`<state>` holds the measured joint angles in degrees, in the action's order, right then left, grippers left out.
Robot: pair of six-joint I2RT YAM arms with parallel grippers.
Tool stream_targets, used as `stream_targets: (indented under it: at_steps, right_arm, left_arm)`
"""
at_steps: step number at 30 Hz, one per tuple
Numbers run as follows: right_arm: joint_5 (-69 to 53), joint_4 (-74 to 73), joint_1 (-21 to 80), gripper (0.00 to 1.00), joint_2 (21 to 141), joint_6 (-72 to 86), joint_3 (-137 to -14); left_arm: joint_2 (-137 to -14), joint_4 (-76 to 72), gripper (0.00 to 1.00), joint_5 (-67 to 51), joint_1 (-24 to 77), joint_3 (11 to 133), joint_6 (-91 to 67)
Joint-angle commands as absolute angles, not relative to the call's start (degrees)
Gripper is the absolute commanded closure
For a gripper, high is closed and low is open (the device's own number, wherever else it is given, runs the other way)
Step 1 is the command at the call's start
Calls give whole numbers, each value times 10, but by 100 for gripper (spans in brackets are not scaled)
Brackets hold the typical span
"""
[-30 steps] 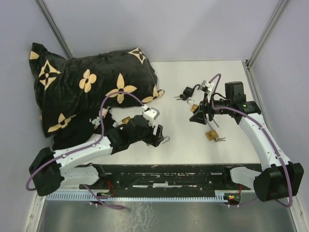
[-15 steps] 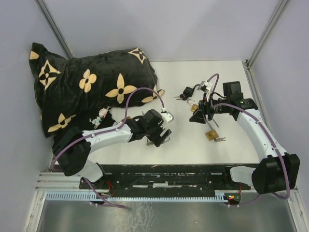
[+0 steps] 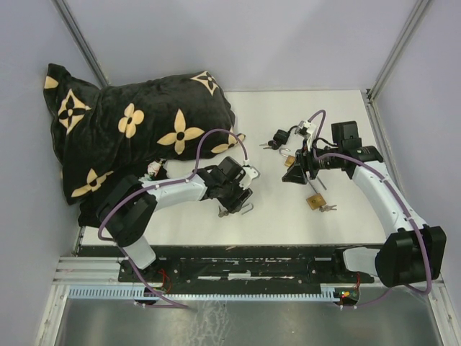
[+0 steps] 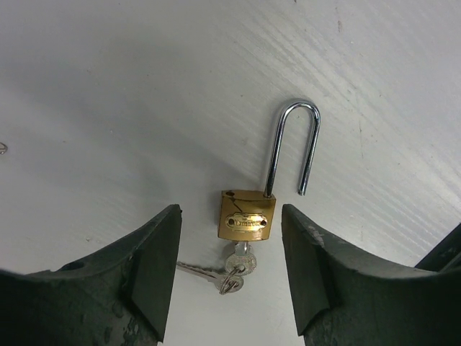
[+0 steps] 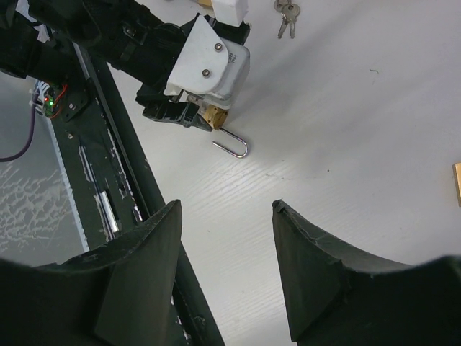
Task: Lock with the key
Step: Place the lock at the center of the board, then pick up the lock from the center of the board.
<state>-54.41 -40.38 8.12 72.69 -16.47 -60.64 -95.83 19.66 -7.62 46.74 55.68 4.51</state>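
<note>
A brass padlock (image 4: 246, 214) lies flat on the white table, its steel shackle (image 4: 292, 144) swung open. A key (image 4: 241, 259) sits in its keyhole, with a second key on the same ring. My left gripper (image 4: 230, 270) is open and hangs just above the lock. Its fingers (image 4: 155, 267) stand either side of the key and touch nothing. In the top view the left gripper (image 3: 230, 204) is at the table's middle, over that padlock (image 3: 243, 210). My right gripper (image 3: 295, 174) is open and empty, above bare table to the right.
A black pillow with tan flowers (image 3: 137, 133) fills the back left. Near the right gripper lie a black padlock (image 3: 278, 137), a brass padlock (image 3: 288, 160), and another brass padlock (image 3: 314, 202) with keys (image 3: 328, 208). The black base rail (image 3: 238, 263) runs along the near edge.
My left arm has swung its elbow up and to the right and turned its wrist, while its gripper stays over the open padlock. The right gripper has shifted slightly.
</note>
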Motion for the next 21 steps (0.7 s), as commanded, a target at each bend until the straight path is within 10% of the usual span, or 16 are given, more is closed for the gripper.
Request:
stream_targets:
  at_steps: [1, 21]
  right_arm:
    - [-550, -400, 79, 39, 732, -163, -630]
    - [-549, -409, 80, 39, 746, -163, -636]
  left_arm:
    - [-962, 205, 37, -86, 469, 579, 69]
    - [-991, 214, 50, -4, 505, 579, 28]
